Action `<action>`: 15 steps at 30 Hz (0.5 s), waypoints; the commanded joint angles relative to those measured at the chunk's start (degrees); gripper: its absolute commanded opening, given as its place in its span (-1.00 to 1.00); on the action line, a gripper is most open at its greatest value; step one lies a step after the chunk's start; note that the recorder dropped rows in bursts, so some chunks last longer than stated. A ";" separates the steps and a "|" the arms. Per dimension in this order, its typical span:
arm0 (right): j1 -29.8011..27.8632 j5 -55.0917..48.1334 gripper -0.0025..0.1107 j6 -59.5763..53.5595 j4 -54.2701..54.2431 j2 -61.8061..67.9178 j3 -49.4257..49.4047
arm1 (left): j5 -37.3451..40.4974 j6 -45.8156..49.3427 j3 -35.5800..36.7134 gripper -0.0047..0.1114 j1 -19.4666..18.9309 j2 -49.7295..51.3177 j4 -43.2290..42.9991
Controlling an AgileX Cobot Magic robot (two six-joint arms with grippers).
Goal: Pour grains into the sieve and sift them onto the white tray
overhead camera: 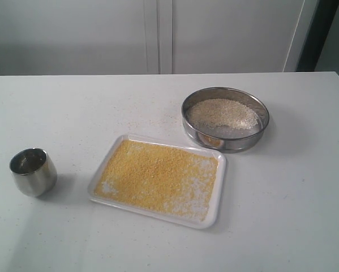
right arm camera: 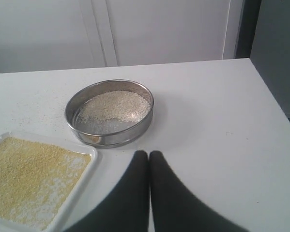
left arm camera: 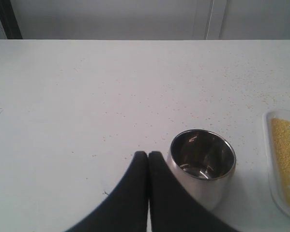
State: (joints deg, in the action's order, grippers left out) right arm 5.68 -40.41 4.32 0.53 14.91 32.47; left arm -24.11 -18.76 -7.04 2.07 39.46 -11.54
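Note:
The white tray [overhead camera: 213,214] [right arm camera: 84,175] lies mid-table with a layer of fine yellow grains [overhead camera: 155,175] [right arm camera: 26,176] spread over it. Behind it to the right, the steel sieve [overhead camera: 187,122] [right arm camera: 147,118] rests on the table and holds pale beige-white grains [overhead camera: 223,113] [right arm camera: 118,105]. An empty steel cup [overhead camera: 33,171] [left arm camera: 203,166] stands at the left. My left gripper [left arm camera: 148,153] is shut and empty, just beside the cup. My right gripper [right arm camera: 148,152] is shut and empty, a little short of the sieve. Neither gripper shows in the exterior view.
Stray grains [overhead camera: 158,116] speckle the white tabletop between cup, tray and sieve. White cabinet doors [overhead camera: 158,34] stand behind the table. The table's right edge [right arm camera: 270,104] runs well away from the sieve's side.

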 commanded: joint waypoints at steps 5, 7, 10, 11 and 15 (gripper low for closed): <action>-0.55 5.70 -0.96 -0.72 0.68 -10.99 -10.65 | -0.26 -0.28 0.37 -0.92 -0.11 -0.51 -0.14; -0.55 7.45 -0.96 -0.72 0.68 -12.79 -12.25 | -0.26 -0.28 0.37 -0.92 -0.11 -0.51 -0.14; -0.55 9.81 -0.96 -0.72 0.68 -14.91 -14.77 | -0.26 -0.28 0.37 -0.92 -0.11 -0.51 -0.14; -0.55 10.24 -0.96 -0.72 0.68 -14.91 -15.70 | -0.26 -0.28 0.37 -0.92 -0.11 -0.51 -0.14; -0.55 11.43 -0.96 -0.72 0.80 -14.91 -19.28 | -0.37 -0.28 0.37 -0.92 -0.11 -0.51 -0.14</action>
State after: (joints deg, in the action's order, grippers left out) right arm 5.68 -30.60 4.32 0.53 0.32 15.48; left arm -24.11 -18.76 -7.04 2.07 39.46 -11.54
